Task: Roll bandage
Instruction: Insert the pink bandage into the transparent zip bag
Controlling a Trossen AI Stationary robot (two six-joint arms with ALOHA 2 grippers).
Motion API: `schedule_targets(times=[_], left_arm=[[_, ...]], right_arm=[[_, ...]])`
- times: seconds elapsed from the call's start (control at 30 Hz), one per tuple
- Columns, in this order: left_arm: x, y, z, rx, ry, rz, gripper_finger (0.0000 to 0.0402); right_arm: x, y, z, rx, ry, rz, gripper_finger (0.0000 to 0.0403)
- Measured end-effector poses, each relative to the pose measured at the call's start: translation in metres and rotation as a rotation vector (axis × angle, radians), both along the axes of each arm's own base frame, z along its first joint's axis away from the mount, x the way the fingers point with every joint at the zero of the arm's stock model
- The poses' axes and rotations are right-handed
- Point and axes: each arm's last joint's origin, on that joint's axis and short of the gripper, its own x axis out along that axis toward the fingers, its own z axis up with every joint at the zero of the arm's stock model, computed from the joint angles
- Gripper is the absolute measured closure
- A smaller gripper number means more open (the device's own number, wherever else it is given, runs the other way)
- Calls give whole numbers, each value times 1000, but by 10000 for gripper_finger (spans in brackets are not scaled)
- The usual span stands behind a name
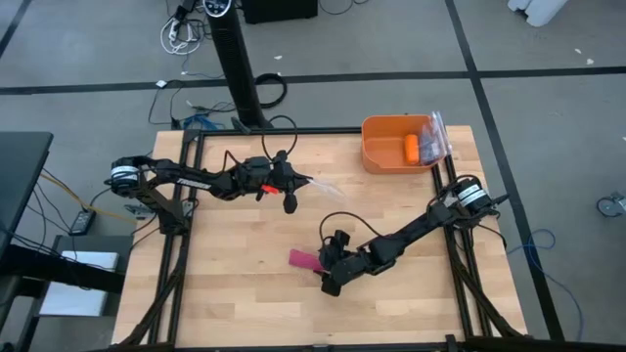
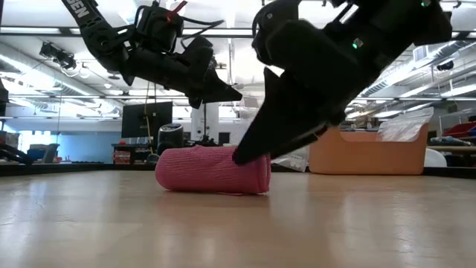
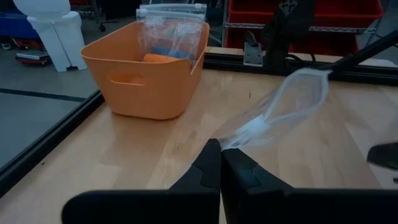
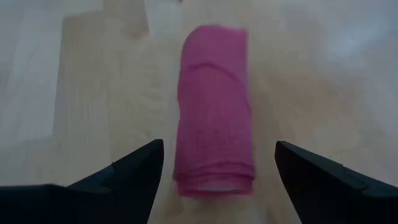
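**Rolled bandage between spread fingers**

The bandage lies rolled on the tabletop, between the spread right pincer. Well apart, the left pincer pinches a clear plastic bag near the orange bin.

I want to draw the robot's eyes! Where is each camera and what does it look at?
High view: above, looking down; both arms, pink bandage, orange bin.
Low view: table height, looking across; bandage, both arms overhead.
Left wrist view: on the left arm; shut left claw pinching a clear bag.
Right wrist view: on the right arm; open right claw around the bandage.
Both wrist views show wood tabletop.
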Motion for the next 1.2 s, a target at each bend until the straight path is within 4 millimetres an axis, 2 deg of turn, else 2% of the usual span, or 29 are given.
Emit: schedule_targets(times=[0.23, 0.43, 0.53, 0.67, 0.73, 0.83, 0.9, 1.03, 1.2], left_arm=[[0, 0, 0, -1, 2, 0, 401], [0, 0, -1, -2, 8, 0, 401], [0, 0, -1, -1, 7, 0, 401], [0, 0, -1, 0, 11, -1, 402], [0, 0, -1, 0, 11, -1, 402], [0, 0, -1, 0, 11, 0, 402], [0, 0, -1, 0, 11, 0, 401], [-1, 1, -2, 29, 25, 32, 402], [0, -3, -2, 73, 41, 74, 402]], right_arm=[[8, -8, -5, 16, -8, 33, 94], [13, -13, -19, 37, 19, 51, 105], [14, -13, -18, 22, 6, 51, 147], [13, -12, -14, -35, -6, 52, 267], [12, -12, -9, -36, -14, 68, 285], [8, -13, 8, -19, -14, 92, 285], [2, -14, 27, 16, -21, 90, 285], [-21, -23, 75, 73, -6, 62, 285], [-50, -36, 146, 90, 70, -41, 285]])
